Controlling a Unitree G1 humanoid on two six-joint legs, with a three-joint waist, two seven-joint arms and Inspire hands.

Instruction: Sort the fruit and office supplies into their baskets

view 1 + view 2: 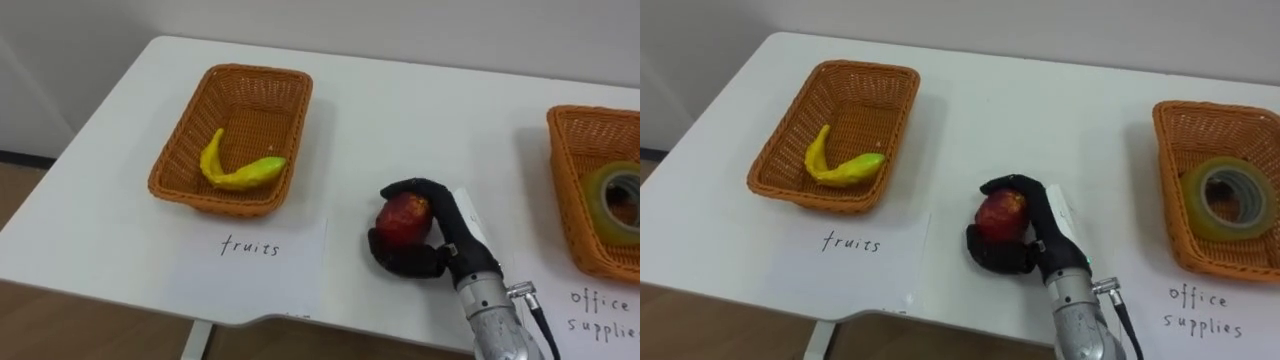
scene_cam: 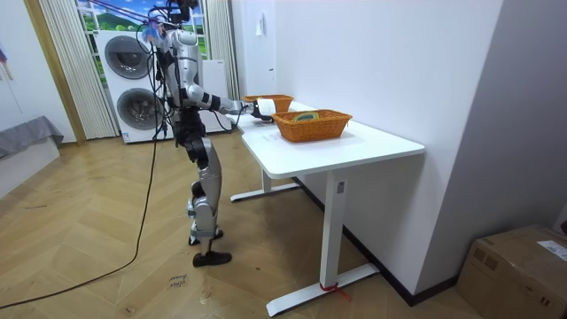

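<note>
Banana (image 1: 238,172) sits in the fruit basket (image 1: 183,142), tape (image 1: 616,192) in the office basket (image 1: 566,160). The right hand (image 1: 448,245) clasps the apple (image 1: 402,218), not yet sorted.

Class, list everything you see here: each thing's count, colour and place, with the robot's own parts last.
Rectangular table: one, white, before the robot.
Woven wicker baskets: two, orange, one at the table's left, one at its right.
Curved bananas: one or two, yellow, in the left basket.
Round fruit: one, red, near the table's front.
Roll of tape: one, olive-green, in the right basket.
Paper labels: two, white, one before each basket.
Washing machines: two, white, stacked behind the robot.
Right hand: one, black, curled round the red fruit.
</note>
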